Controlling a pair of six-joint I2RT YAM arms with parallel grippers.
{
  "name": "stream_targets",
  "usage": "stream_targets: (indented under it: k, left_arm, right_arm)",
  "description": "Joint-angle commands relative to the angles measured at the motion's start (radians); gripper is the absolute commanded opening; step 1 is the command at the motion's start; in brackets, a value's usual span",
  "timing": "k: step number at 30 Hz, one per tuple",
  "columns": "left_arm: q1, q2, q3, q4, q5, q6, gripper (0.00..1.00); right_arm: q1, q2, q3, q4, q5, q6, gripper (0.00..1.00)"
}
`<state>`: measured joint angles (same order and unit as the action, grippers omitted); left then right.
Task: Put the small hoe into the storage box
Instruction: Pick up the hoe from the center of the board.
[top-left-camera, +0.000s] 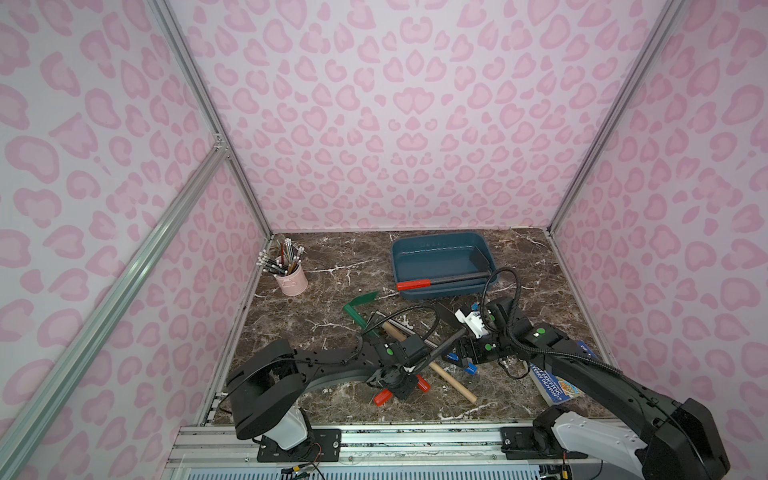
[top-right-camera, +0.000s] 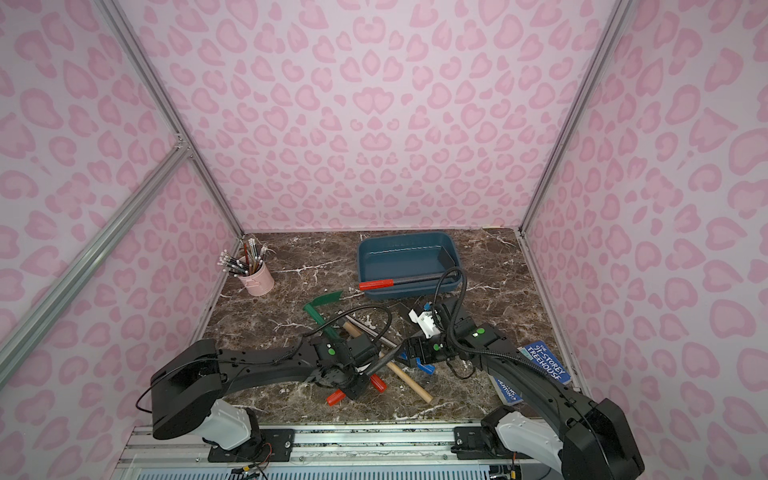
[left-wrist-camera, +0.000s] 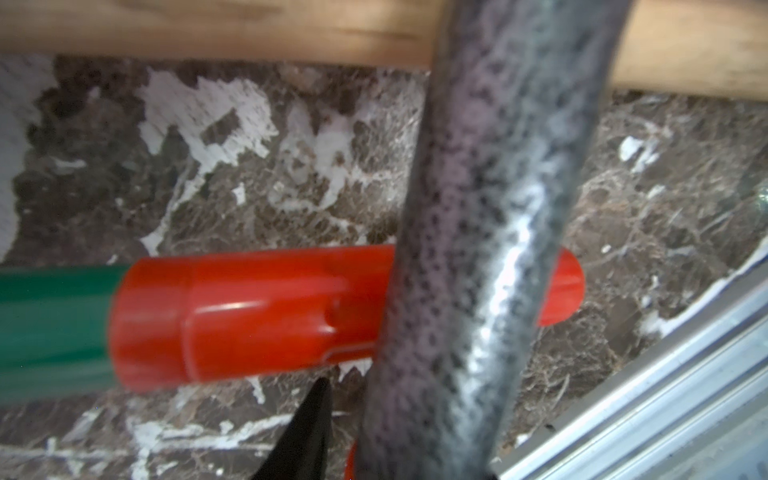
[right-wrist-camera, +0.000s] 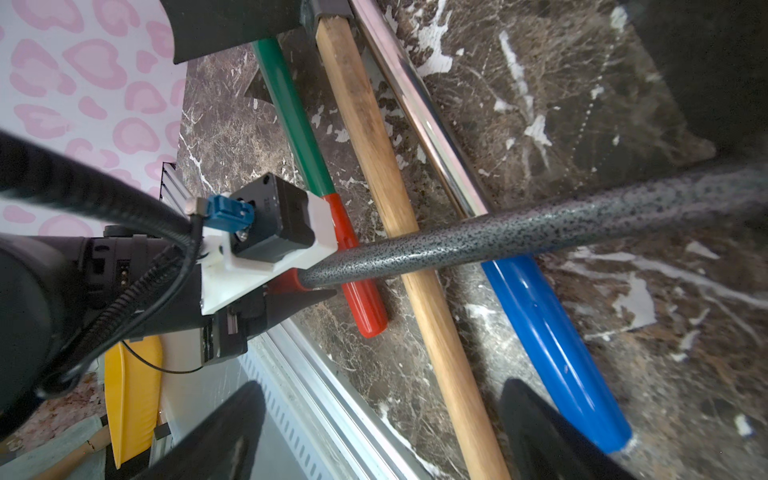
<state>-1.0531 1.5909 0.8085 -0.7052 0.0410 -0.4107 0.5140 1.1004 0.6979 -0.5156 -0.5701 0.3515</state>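
Most prominent is the box, upper centre-right in both top views. A red-gripped tool already lies across it, grip poking over the left rim, so judge the room left before you drop anything in. Your hoe sits lower centre, its speckled shaft slanting across a green tool, a wooden handle and a blue handle. Expect it to be stiff, steel and probably head-heavy. The round shaft could roll in a pinch, though the textured paint should help. The left gripper is clamped on the shaft right beside the red grip, so the far end may sag; a hold nearer the middle would likely balance better. The right gripper hangs with fingers spread wide, holding nothing. You can partly see the hoe's head: in the top views it shows just left of the right wrist, and the right wrist view gives only a dark blur at upper right. The left wrist view shows one fingertip; the other is out of sight.
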Motion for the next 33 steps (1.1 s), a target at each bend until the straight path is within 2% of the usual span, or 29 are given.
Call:
stream_targets:
  k: [1, 3, 11, 18, 27, 33]
  left_arm:
    - [0.001, -0.007, 0.011, 0.03, -0.014, -0.002, 0.38]
    - [0.0, -0.007, 0.017, 0.025, -0.015, 0.0, 0.32]
    - [-0.001, -0.015, 0.046, 0.009, -0.023, 0.017, 0.29]
    - [-0.008, -0.021, 0.072, -0.011, -0.035, 0.032, 0.21]
    - [-0.009, -0.071, 0.084, 0.001, -0.054, 0.043, 0.05]
    - [-0.009, -0.091, 0.105, -0.014, -0.086, 0.057, 0.04]
  right_arm:
    - [0.0, 0.003, -0.003, 0.021, 0.004, 0.007, 0.93]
    - [0.001, 0.005, -0.004, 0.026, 0.0, 0.008, 0.93]
    - [0.001, 0.018, -0.005, 0.037, 0.0, 0.006, 0.93]
    - [0.0, 0.024, -0.003, 0.043, -0.021, -0.002, 0.93]
    - [0.0, 0.019, -0.005, 0.048, -0.031, 0.003, 0.93]
    - [0.0, 0.016, -0.004, 0.042, -0.018, -0.002, 0.93]
